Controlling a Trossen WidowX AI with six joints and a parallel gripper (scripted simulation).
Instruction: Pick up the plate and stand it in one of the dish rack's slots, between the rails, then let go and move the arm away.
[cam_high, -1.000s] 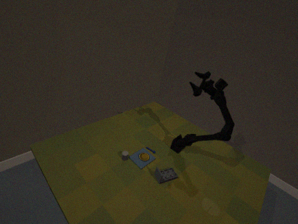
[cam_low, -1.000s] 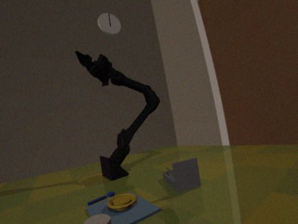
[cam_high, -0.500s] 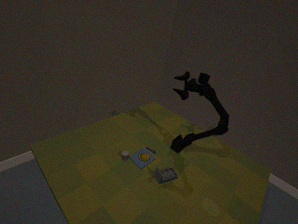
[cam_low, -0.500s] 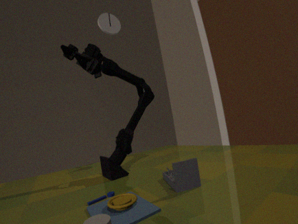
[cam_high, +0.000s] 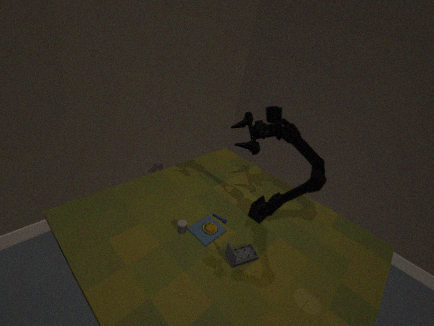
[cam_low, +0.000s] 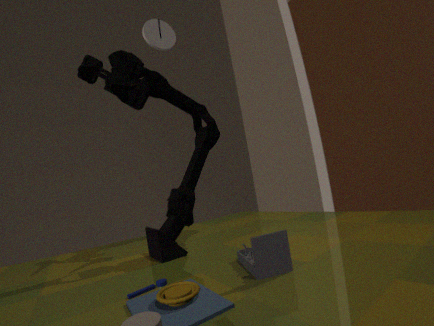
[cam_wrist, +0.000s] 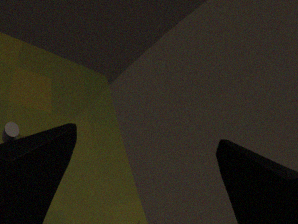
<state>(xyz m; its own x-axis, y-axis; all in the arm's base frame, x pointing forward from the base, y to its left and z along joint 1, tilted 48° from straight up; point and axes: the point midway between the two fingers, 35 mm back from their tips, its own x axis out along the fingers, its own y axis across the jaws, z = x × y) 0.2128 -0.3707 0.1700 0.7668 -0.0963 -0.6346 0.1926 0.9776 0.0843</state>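
Note:
The yellow plate (cam_high: 210, 228) (cam_low: 178, 293) lies flat on a blue square mat (cam_high: 199, 233) (cam_low: 212, 305). The grey dish rack (cam_high: 244, 255) (cam_low: 271, 255) stands on the table to one side of the mat, with a tall panel at one end. Its slots are too small and dark to make out clearly. My gripper (cam_high: 233, 136) (cam_wrist: 149, 140) is open and empty, raised high above the table and well away from plate and rack. The wrist view shows neither plate nor rack.
A pale cup (cam_high: 182, 227) (cam_low: 143, 320) (cam_wrist: 11, 130) stands beside the mat, opposite the rack side. A blue utensil (cam_high: 219, 218) (cam_low: 142, 291) lies by the mat's edge nearer the arm's base. The table's (cam_high: 170, 295) edges show in the top view.

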